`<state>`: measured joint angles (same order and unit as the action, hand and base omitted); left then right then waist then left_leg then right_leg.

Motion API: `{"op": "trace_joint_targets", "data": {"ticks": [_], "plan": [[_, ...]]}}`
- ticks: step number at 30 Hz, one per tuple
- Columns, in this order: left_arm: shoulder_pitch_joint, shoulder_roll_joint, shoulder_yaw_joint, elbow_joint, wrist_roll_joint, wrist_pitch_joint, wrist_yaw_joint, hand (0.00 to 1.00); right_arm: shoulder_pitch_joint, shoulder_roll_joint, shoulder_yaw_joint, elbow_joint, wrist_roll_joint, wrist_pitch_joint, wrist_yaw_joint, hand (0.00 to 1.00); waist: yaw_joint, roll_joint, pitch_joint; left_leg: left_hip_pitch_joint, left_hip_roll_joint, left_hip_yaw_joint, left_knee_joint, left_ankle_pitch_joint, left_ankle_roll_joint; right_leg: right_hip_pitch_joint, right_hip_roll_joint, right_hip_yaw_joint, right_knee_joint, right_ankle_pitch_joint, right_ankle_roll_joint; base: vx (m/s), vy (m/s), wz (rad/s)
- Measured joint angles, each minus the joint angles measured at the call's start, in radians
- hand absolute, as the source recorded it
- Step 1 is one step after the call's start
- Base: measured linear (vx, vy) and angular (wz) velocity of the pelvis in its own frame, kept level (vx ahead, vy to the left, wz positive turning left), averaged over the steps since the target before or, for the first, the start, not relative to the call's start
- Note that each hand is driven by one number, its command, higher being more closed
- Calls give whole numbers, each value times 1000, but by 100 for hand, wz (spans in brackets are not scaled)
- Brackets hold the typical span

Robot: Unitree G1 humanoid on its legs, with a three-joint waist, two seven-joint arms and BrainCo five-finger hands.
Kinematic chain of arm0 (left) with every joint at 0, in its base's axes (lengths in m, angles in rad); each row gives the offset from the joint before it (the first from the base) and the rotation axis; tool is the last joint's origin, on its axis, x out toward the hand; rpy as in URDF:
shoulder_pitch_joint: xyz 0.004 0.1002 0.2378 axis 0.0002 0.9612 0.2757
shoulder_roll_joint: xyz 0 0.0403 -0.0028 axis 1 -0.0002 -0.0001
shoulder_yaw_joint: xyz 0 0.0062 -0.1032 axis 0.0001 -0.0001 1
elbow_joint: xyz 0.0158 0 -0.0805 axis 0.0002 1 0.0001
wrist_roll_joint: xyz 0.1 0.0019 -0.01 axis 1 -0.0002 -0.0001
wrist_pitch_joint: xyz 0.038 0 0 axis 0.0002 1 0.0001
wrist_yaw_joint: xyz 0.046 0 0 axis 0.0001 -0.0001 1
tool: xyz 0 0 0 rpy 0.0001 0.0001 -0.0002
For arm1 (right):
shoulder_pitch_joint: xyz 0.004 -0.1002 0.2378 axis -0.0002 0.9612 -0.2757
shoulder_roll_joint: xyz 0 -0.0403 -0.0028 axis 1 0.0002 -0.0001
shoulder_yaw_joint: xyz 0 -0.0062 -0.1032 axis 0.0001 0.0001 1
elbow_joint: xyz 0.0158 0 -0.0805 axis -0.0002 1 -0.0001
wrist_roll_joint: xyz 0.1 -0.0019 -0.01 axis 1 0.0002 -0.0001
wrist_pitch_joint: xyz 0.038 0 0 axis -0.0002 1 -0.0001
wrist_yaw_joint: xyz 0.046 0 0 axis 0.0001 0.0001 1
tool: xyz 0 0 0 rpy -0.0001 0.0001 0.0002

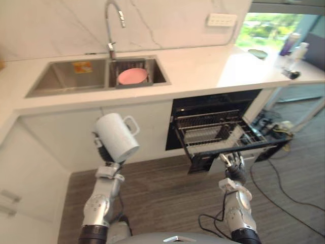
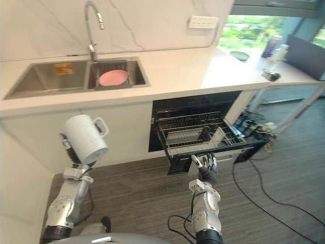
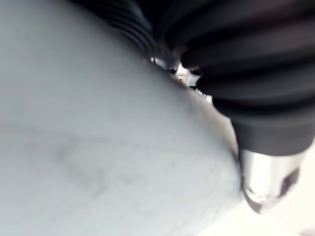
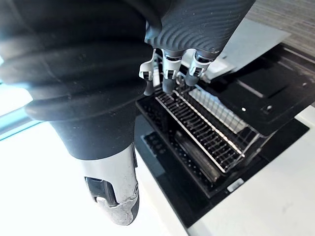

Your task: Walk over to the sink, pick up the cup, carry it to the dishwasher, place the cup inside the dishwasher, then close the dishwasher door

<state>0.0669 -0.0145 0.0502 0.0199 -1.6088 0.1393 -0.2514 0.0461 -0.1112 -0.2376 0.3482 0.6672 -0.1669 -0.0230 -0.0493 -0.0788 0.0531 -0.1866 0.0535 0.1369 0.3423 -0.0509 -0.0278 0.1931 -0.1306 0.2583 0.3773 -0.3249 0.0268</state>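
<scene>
Cup (image 1: 118,136): white, matt, smooth; faint grey smudges up close.
Sink (image 1: 61,76): brushed steel, dull sheen.
Tap (image 1: 108,30): polished chrome, glossy.
Plate (image 1: 132,76): pink, smooth.
Worktop (image 1: 203,66): white stone look, glossy, glare near window.
Wall (image 1: 61,25): marble look, grey veins, smooth.
Cabinet fronts (image 1: 66,132): white, matt, plain.
Dishwasher rack (image 4: 206,132): thin metal wire, black frame.
Floor (image 1: 162,193): grey-brown wood-grain planks, matt.
Left hand (image 1: 104,151), right hand (image 2: 205,165): dark ribbed rubbery covers, matt; silvery metallic fingers (image 4: 166,73).

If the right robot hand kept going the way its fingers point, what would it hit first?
Probably the front edge of the pulled-out dishwasher rack, right ahead of the right robot hand, though depth is unclear.
</scene>
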Motion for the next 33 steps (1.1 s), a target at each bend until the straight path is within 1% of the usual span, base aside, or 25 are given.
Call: {"op": "trace_joint_targets", "data": {"ticks": [1, 3, 4, 5, 6, 7, 8, 9, 10, 11, 12, 13, 14, 15, 16, 19, 20, 22, 25, 26, 27, 29, 31, 32, 33], "plan": [[-5, 4, 10, 0, 1, 0, 2, 100, -2, 2, -15, -15, 2, 14, 4, 0, -6, -6, -2, 12, -11, 17, 10, -20, 16, -20, -16, -18, 51, 15, 20, 569, 369, -52], [-7, 5, 28, -2, 2, 0, 8, 100, -7, 4, -53, -70, 3, 45, 39, 0, -18, 1, 9, 136, -46, 75, -45, -68, 74, -144, -84, -129, 368, 159, 87, 474, 326, -66], [-8, 5, 28, -4, 2, 1, 9, 100, -8, 5, -53, -81, 0, 52, 46, 0, -20, 5, 16, 177, -52, 87, -69, -73, 81, -180, -101, -169, 467, 169, 81, 411, 312, -64], [-8, 1, 28, -10, 2, 6, 17, 100, -8, 6, -49, -105, -8, 66, 64, 0, -32, 19, 31, 250, -51, 105, -109, -82, 94, -240, -114, -256, 615, 153, 47, 336, 259, -49], [-7, -2, 27, -12, 1, 9, 27, 100, -7, 9, -40, -127, -8, 68, 74, 0, -42, 43, 37, 302, -37, 121, -143, -87, 98, -288, -112, -344, 645, 127, 19, 310, 234, -46], [-7, -2, 27, -15, 1, 9, 28, 100, -7, 16, -39, -145, -7, 68, 82, 0, -46, 52, 37, 321, -31, 130, -159, -89, 95, -312, -110, -384, 625, 113, 21, 224, 136, -46], [-7, 0, 28, -31, 0, 10, 29, 100, -7, 32, -39, -184, -5, 71, 90, 0, -50, 56, 39, 349, -22, 150, -185, -99, 79, -353, -105, -457, 536, 92, 26, 202, 69, -49], [-7, 5, 28, -56, -1, 12, 28, 100, -6, 49, -41, -221, -3, 80, 99, 0, -50, 45, 47, 367, -21, 171, -197, -108, 69, -386, -101, -504, 414, 84, 19, 193, 30, -48], [-6, 6, 28, -64, -1, 15, 28, 100, -4, 55, -41, -237, -2, 84, 104, 0, -51, 49, 55, 376, -15, 179, -199, -116, 62, -399, -94, -521, 351, 87, 15, 177, -44, -46], [1, 6, 28, -81, -3, 23, 28, 100, 6, 70, -40, -270, -1, 88, 107, 0, -51, 44, 58, 391, 0, 197, -199, -131, 48, -418, -73, -550, 218, 111, 8, 178, -89, -40], [10, 6, 25, -95, -5, 33, 26, 100, 16, 77, -40, -295, 1, 94, 108, 0, -49, 39, 58, 402, 9, 210, -198, -148, 32, -420, -62, -561, 117, 162, -1, 160, -101, -48], [25, 8, 19, -116, -5, 41, 26, 100, 31, 86, -34, -324, 5, 99, 109, 0, -45, 19, 53, 408, 0, 217, -184, -176, 9, -420, -57, -574, 23, 257, -4, 201, -134, -58], [46, 13, 4, -134, -5, 47, 25, 100, 56, 90, -8, -358, 9, 102, 110, 0, -39, -23, 44, 440, -17, 227, -170, -216, -16, -420, -63, -563, -5, 350, -49, 179, -120, -55], [54, 1, -15, -121, -5, 46, 32, 100, 69, 82, 0, -364, 10, 105, 110, 0, -37, 3, 46, 450, 0, 221, -168, -227, -19, -416, -51, -569, 8, 353, -50, 309, -144, -52], [61, -8, -63, -122, -5, 50, 42, 100, 91, 81, 10, -385, 13, 105, 109, 0, -40, 38, 39, 448, 23, 214, -169, -239, -17, -413, -13, -576, -14, 332, -55, 239, -98, -36], [49, -34, -100, -124, -8, 55, 48, 100, 90, 84, 50, -384, 13, 106, 109, 0, -41, 73, 41, 441, 52, 219, -178, -255, -21, -427, 52, -570, -47, 315, -56, 179, -91, -37], [47, -34, -99, -124, -8, 54, 48, 100, 89, 84, 60, -384, 13, 106, 109, 0, -38, 77, 43, 448, 58, 221, -184, -256, -19, -422, 63, -570, -54, 312, -59, 127, -54, -34], [50, -34, -95, -122, -7, 52, 47, 100, 87, 83, 73, -378, 13, 106, 114, 0, -27, 92, 51, 475, 86, 220, -163, -254, 3, -385, 86, -607, -65, 276, -73, 150, -45, -15], [77, -31, -98, -115, -5, 52, 37, 100, 86, 70, 72, -367, 9, 109, 130, 0, -6, 105, 63, 348, 152, 176, 202, -229, 18, -280, 101, -622, -175, 284, -78, 126, -30, -2], [90, -23, -87, -111, -6, 54, 34, 100, 79, 53, 72, -371, 5, 108, 140, 0, 5, 108, 72, 271, 176, 150, 350, -236, 4, -230, 111, -602, -236, 311, -85, 179, 61, -25], [107, -23, -80, -103, -6, 55, 27, 100, 59, 40, 70, -367, 5, 107, 149, 0, 28, 119, 65, 241, 152, 129, 314, -288, 20, -212, 111, -560, -265, 327, -82, 143, 78, -43], [137, -23, -78, -103, -7, 54, -1, 100, 13, 23, 81, -364, 9, 107, 160, 0, 48, 121, 63, 204, 85, 54, 164, -315, 32, -211, 98, -510, -294, 336, -71, 120, 107, -79], [153, -25, -78, -103, -8, 54, -18, 100, -8, 15, 109, -354, 12, 108, 177, 0, 53, 128, 58, 179, 63, -1, -24, -252, 1, -209, 101, -489, -344, 369, -43, 131, 141, -81], [156, -26, -84, -91, -8, 55, -21, 100, -9, 13, 119, -330, 13, 112, 183, 0, 54, 138, 42, 191, 64, 16, -71, -156, -13, -201, 102, -488, -385, 398, -30, 187, 131, -60], [150, -23, -92, -75, -8, 58, -21, 100, 5, 29, 120, -316, 14, 126, 186, 0, 46, 120, 32, 206, 44, 37, -116, -139, -5, -176, 87, -495, -444, 425, -14, 212, 136, -47]]}}
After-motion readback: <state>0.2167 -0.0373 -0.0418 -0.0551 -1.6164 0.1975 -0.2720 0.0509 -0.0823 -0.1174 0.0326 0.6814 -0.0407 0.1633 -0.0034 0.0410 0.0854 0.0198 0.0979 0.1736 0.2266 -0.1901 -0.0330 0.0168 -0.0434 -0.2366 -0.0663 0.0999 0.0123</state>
